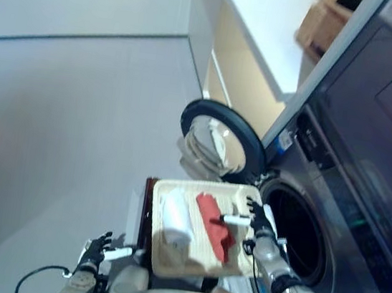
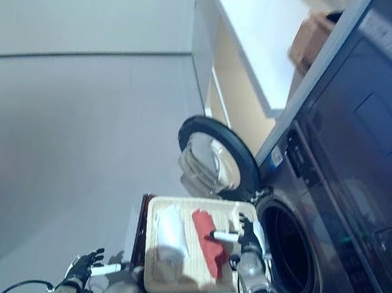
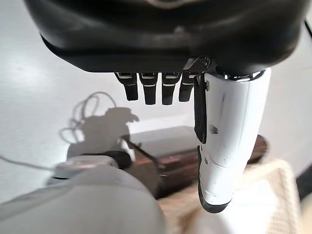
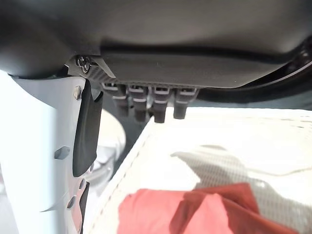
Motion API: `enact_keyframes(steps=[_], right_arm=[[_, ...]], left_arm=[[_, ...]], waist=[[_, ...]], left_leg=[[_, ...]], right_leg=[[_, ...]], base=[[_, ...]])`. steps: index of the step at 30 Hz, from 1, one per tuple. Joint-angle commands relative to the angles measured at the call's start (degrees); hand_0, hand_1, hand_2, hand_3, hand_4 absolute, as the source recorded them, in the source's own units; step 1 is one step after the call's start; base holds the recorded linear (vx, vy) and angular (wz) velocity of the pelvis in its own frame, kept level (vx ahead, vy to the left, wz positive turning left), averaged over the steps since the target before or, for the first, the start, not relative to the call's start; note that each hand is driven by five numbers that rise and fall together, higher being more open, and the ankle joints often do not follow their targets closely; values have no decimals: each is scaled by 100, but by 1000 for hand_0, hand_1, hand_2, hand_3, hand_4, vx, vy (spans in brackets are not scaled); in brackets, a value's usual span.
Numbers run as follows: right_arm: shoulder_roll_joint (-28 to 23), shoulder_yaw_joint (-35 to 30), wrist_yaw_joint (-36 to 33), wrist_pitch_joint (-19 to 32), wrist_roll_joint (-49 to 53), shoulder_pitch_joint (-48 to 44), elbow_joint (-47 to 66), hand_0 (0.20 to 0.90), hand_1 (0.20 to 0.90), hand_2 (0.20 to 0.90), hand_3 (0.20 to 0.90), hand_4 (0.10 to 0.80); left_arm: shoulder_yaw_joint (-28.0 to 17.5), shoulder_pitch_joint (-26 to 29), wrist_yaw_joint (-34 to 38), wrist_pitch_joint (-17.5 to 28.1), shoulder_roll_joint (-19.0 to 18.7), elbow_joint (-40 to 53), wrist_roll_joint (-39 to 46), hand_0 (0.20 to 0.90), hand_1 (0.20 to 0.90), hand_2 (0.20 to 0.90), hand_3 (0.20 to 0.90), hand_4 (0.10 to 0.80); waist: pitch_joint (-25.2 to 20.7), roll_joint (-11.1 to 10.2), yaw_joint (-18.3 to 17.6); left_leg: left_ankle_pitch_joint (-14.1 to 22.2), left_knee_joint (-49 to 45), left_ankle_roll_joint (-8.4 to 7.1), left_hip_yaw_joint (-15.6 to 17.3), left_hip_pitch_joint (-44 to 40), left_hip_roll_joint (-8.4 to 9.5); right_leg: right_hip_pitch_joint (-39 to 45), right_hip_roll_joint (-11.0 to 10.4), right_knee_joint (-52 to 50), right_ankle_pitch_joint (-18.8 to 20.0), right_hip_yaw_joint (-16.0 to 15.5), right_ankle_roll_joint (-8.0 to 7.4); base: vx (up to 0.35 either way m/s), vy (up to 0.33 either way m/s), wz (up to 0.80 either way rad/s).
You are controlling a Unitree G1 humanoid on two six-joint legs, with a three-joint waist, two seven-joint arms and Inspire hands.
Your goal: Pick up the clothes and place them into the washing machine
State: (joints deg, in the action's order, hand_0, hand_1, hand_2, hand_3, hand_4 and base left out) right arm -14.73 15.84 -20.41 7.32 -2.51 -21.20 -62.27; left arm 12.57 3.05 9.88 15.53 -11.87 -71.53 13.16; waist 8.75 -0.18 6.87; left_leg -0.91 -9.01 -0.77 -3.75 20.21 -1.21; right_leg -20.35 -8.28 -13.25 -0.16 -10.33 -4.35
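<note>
A shallow wicker basket (image 1: 247, 194) rests on a low dark brown box (image 1: 146, 216) in front of the washing machine (image 1: 344, 231). In it lie a white cloth (image 1: 178, 218) and a red cloth (image 1: 213, 226). My right hand (image 1: 260, 218) hovers open over the basket's edge nearest the machine, with its white thumb above the red cloth (image 4: 204, 209). It holds nothing. My left hand (image 1: 96, 249) hangs open and empty to the left of the box. The machine's round door (image 1: 219, 139) stands open and the dark drum opening (image 1: 298, 236) is just beyond my right hand.
A white counter (image 1: 270, 19) with a cardboard box (image 1: 321, 22) runs along the far side above the machine. Pale curved glass bulges from the open door. Bare grey floor (image 1: 60, 136) spreads to the left.
</note>
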Motion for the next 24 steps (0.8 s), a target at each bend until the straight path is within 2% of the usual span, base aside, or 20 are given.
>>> enact_keyframes(steps=[1,8,24], right_arm=[[-251,149,-468,152,-140,-585,174,900,900,900,900,800],[-487,354,-787,54,-123,-1638,-452,900,900,900,900,800],[-906,754,-1315,-289,-304,-3163,-1556,900,900,900,900,800]], left_arm=[[70,55,220,380,-27,76,251,900,900,900,900,800],[102,77,333,487,-67,434,511,900,900,900,900,800],[219,173,488,718,-60,1331,986,900,900,900,900,800]], waist=[[18,-84,95],[415,56,274],[699,203,476]], left_leg=[[-127,-210,-82,29,337,211],[-42,-687,-95,53,1133,281],[91,-1371,-114,-8,2299,389]], right_leg=[[-64,39,-9,228,-63,12],[-852,-70,-529,116,-76,49],[-1872,-167,-1195,-49,-159,92]], base=[[-70,46,21],[-59,37,3],[-23,18,8]])
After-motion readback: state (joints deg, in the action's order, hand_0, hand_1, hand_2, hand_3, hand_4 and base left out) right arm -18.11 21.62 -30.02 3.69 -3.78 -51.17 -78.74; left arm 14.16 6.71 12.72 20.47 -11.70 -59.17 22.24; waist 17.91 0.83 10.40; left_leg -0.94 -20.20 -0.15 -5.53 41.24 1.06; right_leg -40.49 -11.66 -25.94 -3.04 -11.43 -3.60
